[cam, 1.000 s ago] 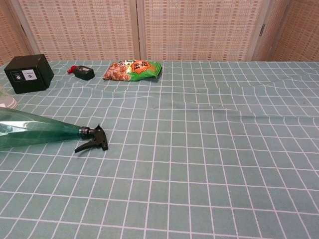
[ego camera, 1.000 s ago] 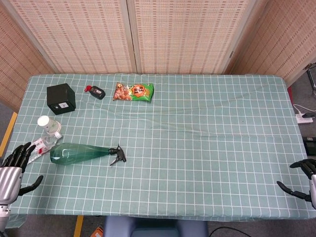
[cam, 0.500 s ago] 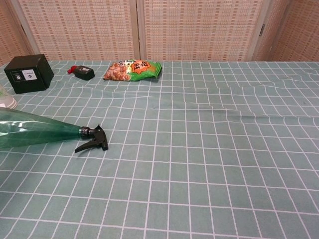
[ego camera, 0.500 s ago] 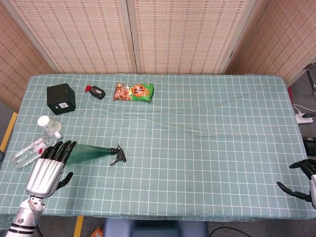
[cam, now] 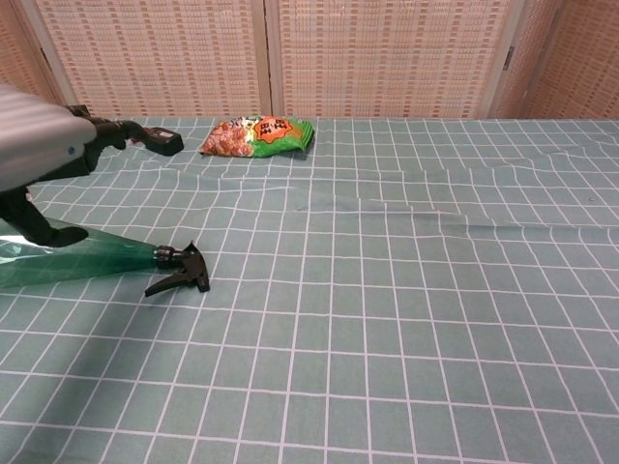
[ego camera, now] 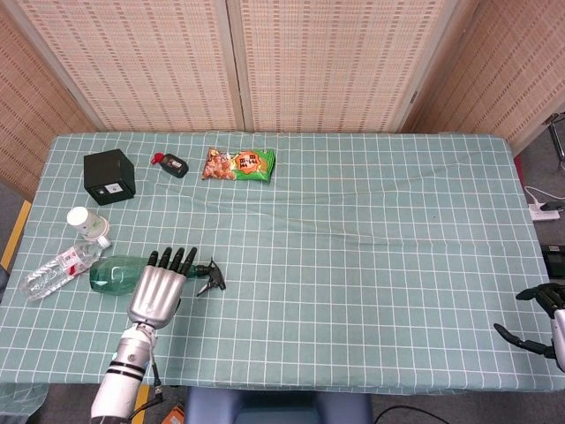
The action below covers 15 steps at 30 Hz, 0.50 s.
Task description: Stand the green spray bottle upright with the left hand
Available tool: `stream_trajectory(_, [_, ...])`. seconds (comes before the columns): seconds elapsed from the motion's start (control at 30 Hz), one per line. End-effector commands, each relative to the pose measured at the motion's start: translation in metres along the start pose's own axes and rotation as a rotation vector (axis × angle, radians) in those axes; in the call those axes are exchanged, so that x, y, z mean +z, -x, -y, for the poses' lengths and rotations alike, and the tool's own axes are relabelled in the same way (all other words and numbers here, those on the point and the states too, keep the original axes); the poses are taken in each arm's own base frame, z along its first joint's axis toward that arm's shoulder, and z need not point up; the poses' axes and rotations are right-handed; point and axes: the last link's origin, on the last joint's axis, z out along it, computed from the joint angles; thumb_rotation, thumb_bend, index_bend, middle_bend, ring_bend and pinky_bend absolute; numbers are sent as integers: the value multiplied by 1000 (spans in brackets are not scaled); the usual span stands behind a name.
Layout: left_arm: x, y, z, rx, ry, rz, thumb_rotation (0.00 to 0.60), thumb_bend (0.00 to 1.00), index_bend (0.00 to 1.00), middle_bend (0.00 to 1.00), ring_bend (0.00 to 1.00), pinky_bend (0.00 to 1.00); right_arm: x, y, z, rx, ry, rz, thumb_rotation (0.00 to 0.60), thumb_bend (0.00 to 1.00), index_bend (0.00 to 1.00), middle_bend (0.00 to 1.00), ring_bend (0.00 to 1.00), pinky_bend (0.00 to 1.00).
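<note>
Here the left hand [ego camera: 161,287], fingers spread, hovers over the green spray bottle [ego camera: 119,272] lying on the checked tablecloth [ego camera: 353,265].

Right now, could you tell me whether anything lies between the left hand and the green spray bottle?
Nothing visible does. The left hand hovers open right over the bottle, which lies on its side. The clear bottle and cup sit further left.

A table [ego camera: 371,265] under a green checked cloth; behind it, woven reed-patterned wall panels [ego camera: 327,62]. Right of the table, grey floor with what may be a power strip [ego camera: 546,208].
</note>
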Motion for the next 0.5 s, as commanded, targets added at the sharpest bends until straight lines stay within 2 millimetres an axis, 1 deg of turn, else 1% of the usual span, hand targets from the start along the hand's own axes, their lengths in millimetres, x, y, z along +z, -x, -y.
stream_trajectory(0.03, [20, 6, -11, 52, -54, 42, 600, 249, 21, 133, 140, 226, 1, 0, 0, -2, 5, 4, 600, 0, 464, 451, 303, 287])
stream_trajectory(0.27, [34, 17, -24, 71, -99, 95, 600, 250, 34, 162, 166, 234, 0, -1, 0, 0, 13, 7, 600, 0, 464, 451, 303, 287])
stream_trajectory(0.43, [37, 25, -30, 126, -95, 79, 600, 249, 95, 224, 196, 270, 0, -1, -2, 3, 15, 8, 600, 0, 464, 455, 308, 287])
stream_trajectory(0.5, [38, 29, -31, 150, -95, 75, 600, 249, 125, 233, 202, 281, 0, -1, -2, 3, 15, 9, 600, 0, 464, 460, 319, 287])
